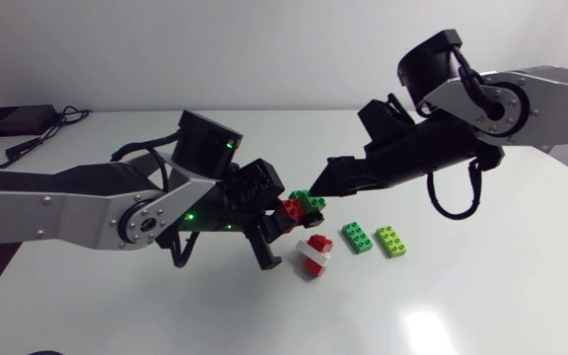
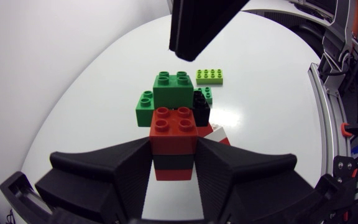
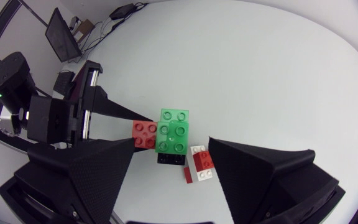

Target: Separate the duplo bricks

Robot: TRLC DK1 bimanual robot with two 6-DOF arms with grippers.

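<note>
Head view: brick stack [image 1: 301, 206] held above the worktop [image 1: 481, 296].
Left tool [image 2: 174, 146] clamped on its red lower bricks; right tool [image 3: 171, 142] wide open, just beside it.

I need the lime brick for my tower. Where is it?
In the head view the lime brick lies flat on the table, right of the middle, next to the loose green brick.

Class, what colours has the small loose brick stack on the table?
A red and white stack; head view shows it best.
</note>
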